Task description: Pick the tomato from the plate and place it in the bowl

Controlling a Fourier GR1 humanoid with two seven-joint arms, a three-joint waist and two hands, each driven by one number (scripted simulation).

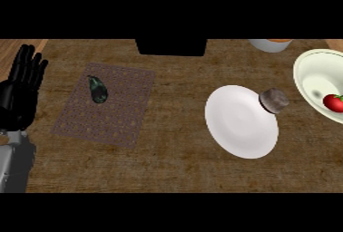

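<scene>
One tomato (334, 102), and it sits inside the cream bowl (309, 72) at the right edge, red against the pale inner wall, low in the hollow. One bowl only, cut off by the right side of the view. One white plate (237, 124) lies just left of it, right of centre, with nothing resting on its face. One small brown-grey lump (274, 100), rounded, sits at the plate's far right rim, touching or overlapping the rim, between plate and bowl. I cannot tell what it is.

Over on the left, one brown patterned mat (107, 104) lies slightly skewed on the bench (174, 167), and one dark green eggplant (98, 89) rests on the mat's far-left part, lengthwise near to far.

One hand shows: the left hand (20, 93), at the far left edge, fingers straight and pointing up, spread a little, holding nothing, clear of the mat. Its grey forearm (15, 163) runs down to the lower-left corner. The right hand is nowhere in the view.

At the far edge, one black block (171, 46) stands in the middle, and one pale round container (271, 44) with something orange at its top peeks in further right, mostly cut off.

Open room: a wide bare stretch of bench between mat and plate, and the whole near strip below them lies free.
</scene>
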